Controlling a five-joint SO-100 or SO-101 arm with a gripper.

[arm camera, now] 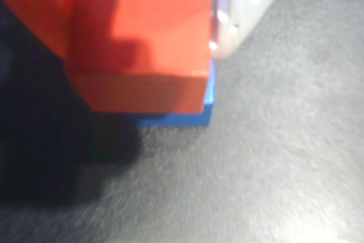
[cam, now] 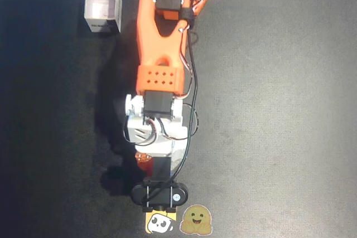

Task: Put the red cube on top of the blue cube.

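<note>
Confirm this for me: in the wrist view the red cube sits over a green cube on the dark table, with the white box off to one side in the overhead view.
Not quite. The cube under the red cube is blue, not green: the wrist view shows the blue cube peeking out beneath it. The rest stands: dark table, and the white box off to one side in the overhead view.

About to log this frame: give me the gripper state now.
Gripper: jaws on either side of the red cube, apparently shut on it, over the blue cube.
</note>
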